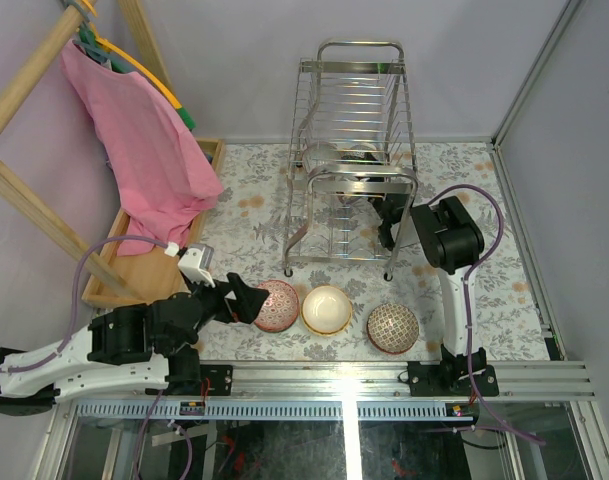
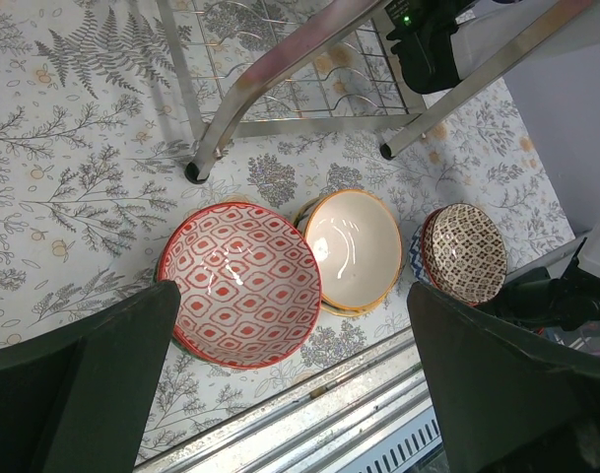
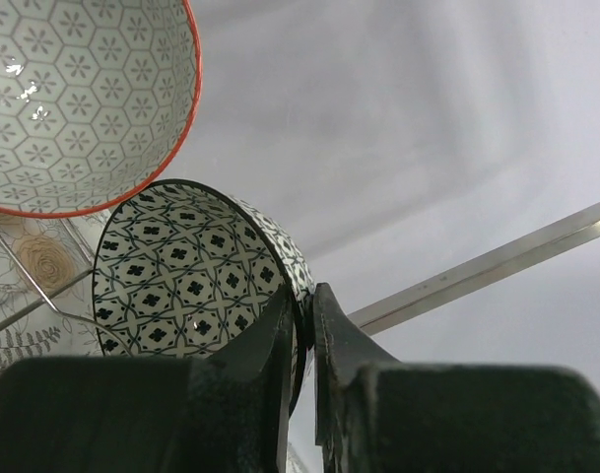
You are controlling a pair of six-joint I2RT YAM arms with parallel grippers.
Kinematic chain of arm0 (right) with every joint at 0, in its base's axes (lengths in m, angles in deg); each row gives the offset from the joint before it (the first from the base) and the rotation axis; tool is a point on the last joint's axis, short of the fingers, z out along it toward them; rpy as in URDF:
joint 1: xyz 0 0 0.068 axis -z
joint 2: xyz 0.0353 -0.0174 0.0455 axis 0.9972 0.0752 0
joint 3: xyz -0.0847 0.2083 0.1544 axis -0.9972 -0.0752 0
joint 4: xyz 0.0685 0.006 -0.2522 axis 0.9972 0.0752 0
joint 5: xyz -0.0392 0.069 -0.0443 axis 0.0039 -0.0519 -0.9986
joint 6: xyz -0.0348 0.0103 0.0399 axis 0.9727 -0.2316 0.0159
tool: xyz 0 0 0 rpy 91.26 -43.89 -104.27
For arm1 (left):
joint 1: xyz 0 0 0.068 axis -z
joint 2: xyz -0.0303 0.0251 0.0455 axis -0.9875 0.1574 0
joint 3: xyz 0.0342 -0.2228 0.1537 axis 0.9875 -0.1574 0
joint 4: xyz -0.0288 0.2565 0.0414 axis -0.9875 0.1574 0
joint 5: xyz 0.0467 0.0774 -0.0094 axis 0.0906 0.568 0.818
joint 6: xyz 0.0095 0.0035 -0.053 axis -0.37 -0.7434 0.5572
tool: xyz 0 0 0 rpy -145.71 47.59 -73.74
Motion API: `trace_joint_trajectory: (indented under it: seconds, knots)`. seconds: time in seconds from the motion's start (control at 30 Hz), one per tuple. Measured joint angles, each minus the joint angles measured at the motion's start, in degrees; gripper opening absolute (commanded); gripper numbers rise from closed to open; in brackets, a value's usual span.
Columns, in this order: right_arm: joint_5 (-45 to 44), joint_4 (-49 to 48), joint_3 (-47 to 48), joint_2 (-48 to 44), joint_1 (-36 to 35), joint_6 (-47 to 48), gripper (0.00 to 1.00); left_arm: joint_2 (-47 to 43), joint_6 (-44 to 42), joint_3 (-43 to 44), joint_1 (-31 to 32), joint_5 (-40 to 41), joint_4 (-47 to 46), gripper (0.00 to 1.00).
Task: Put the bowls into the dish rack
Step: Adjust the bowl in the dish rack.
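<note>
Left gripper [image 2: 290, 325] wide open above red bowl [image 2: 242, 284] at near edge of floral tabletop [image 1: 254, 200]; right gripper [image 3: 304, 325] pinches rim of black-patterned bowl [image 3: 186, 271] in dish rack [image 1: 354, 110]. Grey walls [image 1: 244, 60].

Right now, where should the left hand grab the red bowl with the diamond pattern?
By the rim, from above, on the side nearest the left hand. The red bowl sits upright, mouth up, so one finger can go inside and one outside. The cream bowl crowds its other side, so that edge looks harder to reach.
</note>
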Motion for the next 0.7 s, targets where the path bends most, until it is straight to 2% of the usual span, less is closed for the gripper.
trace_joint_trajectory:
  seconds: [0.43, 0.7]
  knots:
    - [7.56, 2.12, -0.76, -1.92, 4.42, -12.39, 0.14, 1.09, -0.02, 0.0, 0.0, -0.57, -0.37, 1.0]
    - [10.8, 2.43, -2.43, -3.32, 5.81, -17.44, 0.21, 1.97, -0.02, 0.0, 0.0, -0.74, -1.16, 1.0]
